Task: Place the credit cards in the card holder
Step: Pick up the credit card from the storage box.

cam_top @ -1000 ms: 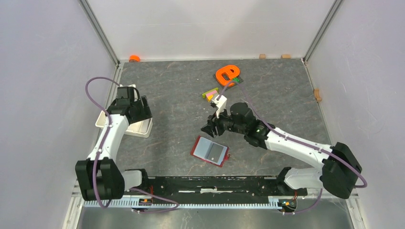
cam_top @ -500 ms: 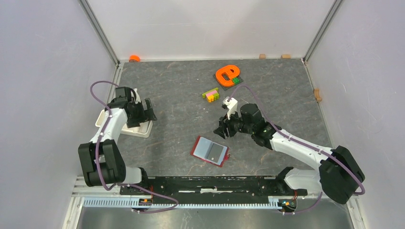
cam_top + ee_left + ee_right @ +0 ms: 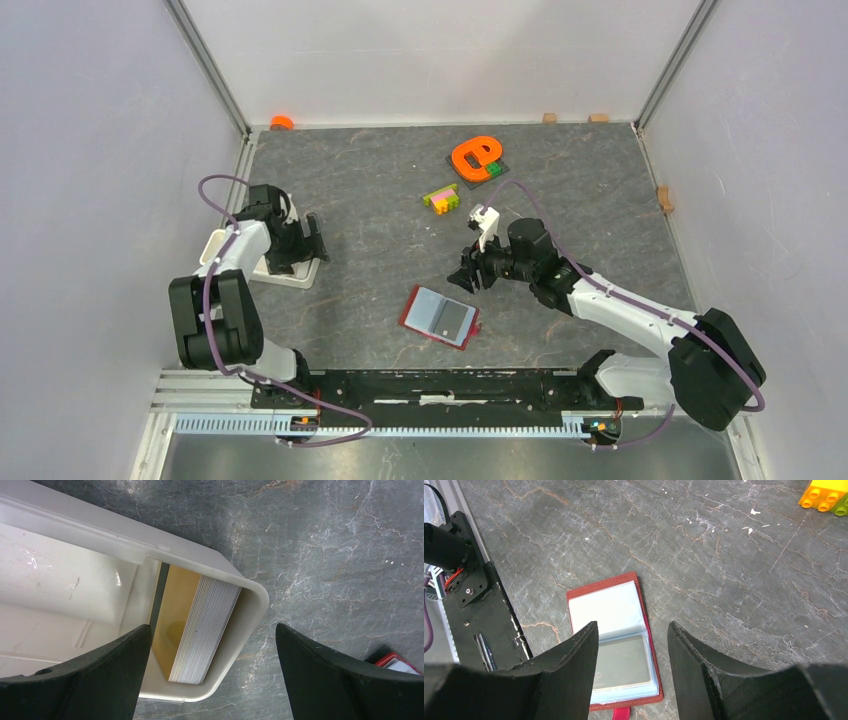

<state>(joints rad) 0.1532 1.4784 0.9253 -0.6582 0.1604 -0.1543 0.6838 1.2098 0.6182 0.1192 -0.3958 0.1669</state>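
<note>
— How do the fingers stand?

— Both pairs are spread and hold nothing. The left fingers (image 3: 125, 657) straddle the end of the white tray (image 3: 252, 592): one hangs over its inside, the other over the bare tabletop (image 3: 340, 550) outside its rim. The right fingers (image 3: 569, 670) hang over the card holder (image 3: 611, 605), which shows in the gap between them.

— And the credit cards?

— They are a stack (image 3: 205, 630) standing on edge in the rounded end of the tray. Its pale edges face the camera, and a tan-orange face is on the inner side. I cannot pick out a light blue card.

— Where is the card holder?

— It lies open and flat on the tabletop, near the middle and towards the near edge. It has a dark red border and pale blue pages. A greyish rectangle sits under the clear pocket of one page, but I cannot tell whether it is a card. The snap tab sticks out at the end nearest the wrist camera. From overhead the holder is well apart from the tray, which lies at the left side.

— Anything further out?

— Coloured toy bricks (image 3: 440, 198) lie beyond the right arm. Further back is an orange e-shaped toy (image 3: 474, 155). A small orange object (image 3: 281, 122) sits at the far left corner.
</note>
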